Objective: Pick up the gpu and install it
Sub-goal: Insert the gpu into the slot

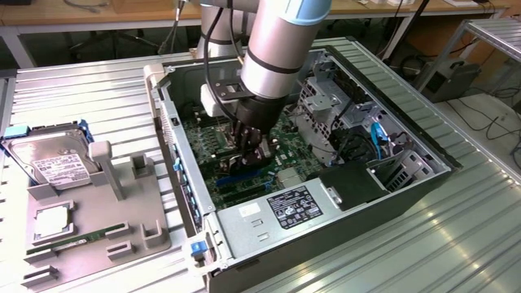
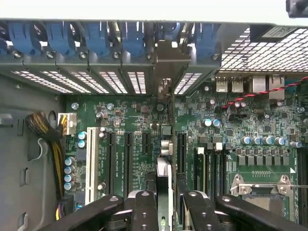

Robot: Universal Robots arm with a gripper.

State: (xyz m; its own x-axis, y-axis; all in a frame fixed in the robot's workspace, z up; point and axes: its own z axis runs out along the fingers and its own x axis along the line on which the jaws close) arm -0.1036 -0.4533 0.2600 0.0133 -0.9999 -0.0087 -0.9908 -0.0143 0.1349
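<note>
The gpu [image 2: 166, 144] shows edge-on in the wrist view, a thin dark card standing upright over the green motherboard [image 2: 130, 120], in line with the black expansion slots. Its silver end bracket [image 2: 168, 62] sits at the case's rear slot openings. My gripper [image 2: 166, 209] is shut on the card, with black fingers [image 2: 144, 211] on either side of it. In the exterior view the gripper [image 1: 248, 152] reaches down inside the open computer case [image 1: 399, 131], with the gpu [image 1: 244, 166] low over the motherboard [image 1: 207, 137]. Whether the card sits fully in a slot I cannot tell.
Blue slot latches [image 2: 96, 36] line the rear wall. A white slot [image 2: 90, 163], a yellow-black cable bundle [image 2: 48, 139] and the CPU socket [image 2: 262, 185] flank the card. Outside the case a grey tray [image 1: 122, 226] holds a hard drive [image 1: 53, 165] and a green memory stick [image 1: 77, 239].
</note>
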